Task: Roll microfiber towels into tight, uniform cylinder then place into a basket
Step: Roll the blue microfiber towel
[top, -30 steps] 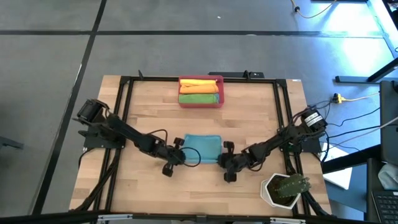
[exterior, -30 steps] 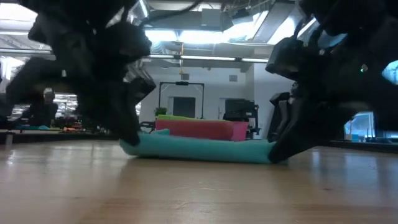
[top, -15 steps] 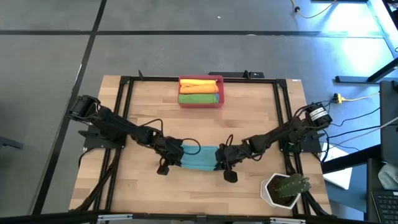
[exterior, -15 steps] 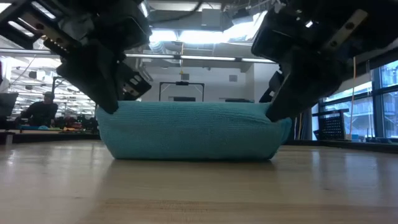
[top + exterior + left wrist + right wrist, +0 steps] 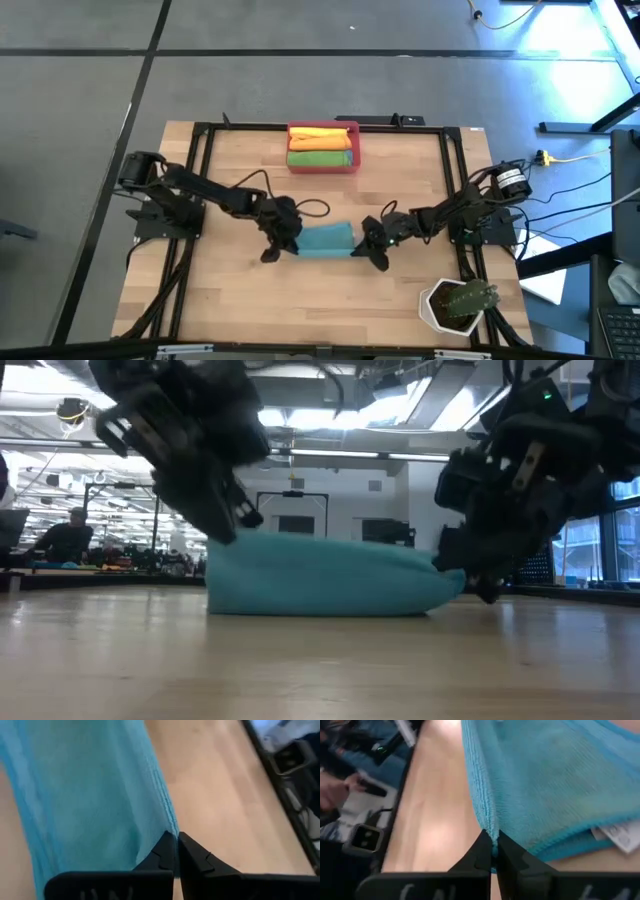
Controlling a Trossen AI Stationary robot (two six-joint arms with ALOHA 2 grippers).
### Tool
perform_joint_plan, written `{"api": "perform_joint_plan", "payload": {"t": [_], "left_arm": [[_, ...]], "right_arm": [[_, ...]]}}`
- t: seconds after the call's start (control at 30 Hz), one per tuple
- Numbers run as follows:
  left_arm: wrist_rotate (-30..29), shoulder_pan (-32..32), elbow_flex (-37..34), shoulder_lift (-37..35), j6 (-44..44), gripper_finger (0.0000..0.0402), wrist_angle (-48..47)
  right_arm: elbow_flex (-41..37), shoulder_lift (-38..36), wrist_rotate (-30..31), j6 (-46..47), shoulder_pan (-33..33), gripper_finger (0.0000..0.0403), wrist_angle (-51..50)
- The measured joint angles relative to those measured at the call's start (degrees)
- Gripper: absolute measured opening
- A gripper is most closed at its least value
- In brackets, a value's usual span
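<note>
A teal-blue microfiber towel [image 5: 325,240] is held up by both grippers at the table's middle; in the low view it stands like a wall with its bottom on the wood. My left gripper [image 5: 291,240] is shut at its left end and my right gripper [image 5: 364,243] is shut at its right end. The red-pink basket [image 5: 356,150] stands at the far edge with a yellow-orange roll [image 5: 320,137] and a green roll [image 5: 320,158] in it. My left gripper pinches the towel's hemmed edge [image 5: 169,825] at its left end between its two fingers, slanting down from the table's left. The towel's bottom rests on the table. My right gripper pinches a folded edge [image 5: 485,822] of several layers at the towel's right end, slanting down from the table's right. That end [image 5: 450,582] sits just above the wood.
A white hexagonal pot with a green plant [image 5: 460,305] stands at the near right corner. A black frame [image 5: 200,180] rails the table's left, right and far sides. Bare wood lies between the towel and the basket.
Both grippers, shut on the towel, have raised its near edge and carried it toward the far edge, with their wrists rolling. The towel, flat and wide a second ago, stood up like a wall and is still held up by both grippers.
</note>
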Motion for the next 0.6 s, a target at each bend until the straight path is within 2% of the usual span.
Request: {"api": "perform_joint_plan", "payload": {"t": [0.13, 0.33, 0.6], "left_arm": [[0.4, 2.5, -0.2, 3.7, -0.6, 0.0000, 0.4], [4.4, 2.8, -0.3, 9.8, -1.5, 0.0000, 4.0], [3.3, 2.7, -0.4, 9.9, -0.8, 0.0012, 4.9]], "right_arm": [[-0.6, 0.0, 2.7, 1.9, -0.5, 0.0009, -2.7], [1.9, 0.8, 3.3, 2.5, -1.1, 0.0009, -5.4], [7.3, 0.8, 7.2, 2.0, -3.7, 0.0009, -18.5]]}}
